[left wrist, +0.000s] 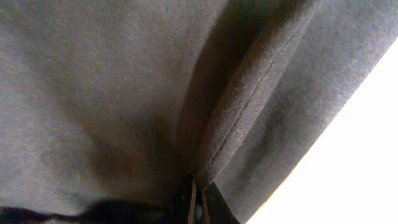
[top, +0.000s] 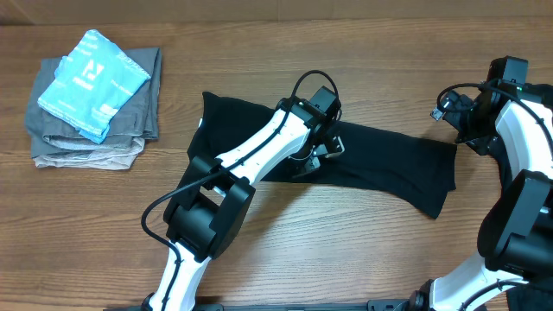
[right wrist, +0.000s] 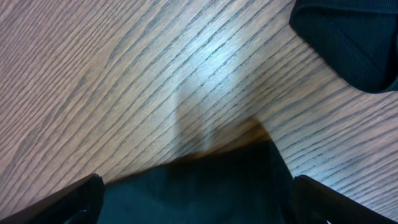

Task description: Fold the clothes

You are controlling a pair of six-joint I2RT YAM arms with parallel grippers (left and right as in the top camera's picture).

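Wood-grain tabletop (top: 259, 52) fills the overhead view, its edges cut off on all sides but the far one.

Black garment (top: 389, 164) lies spread across the middle, running from centre-left to right. Its middle part is hidden under the left arm (top: 259, 151), so its full outline cannot be made out. No print is visible.

Grey folded garments (top: 143, 112) are stacked at far left, well apart from the black one. A light-blue folded garment (top: 91, 82) with white print sits on top; the print is too small to read.

Left fingers (left wrist: 192, 205) are closed, pinching the black fabric. A raised ridge (left wrist: 249, 106) of cloth runs up from between the tips. Only the very tips show, at the bottom edge of the left wrist view. The overexposed white area at right hides whatever is there.

Right fingers (right wrist: 74, 199) stand wide apart, holding nothing, over bare wood near the garment's right end. Only their tips show. A dark patch lies between them; shadow or cloth, cannot tell. A corner of black fabric is cut off at the top right.
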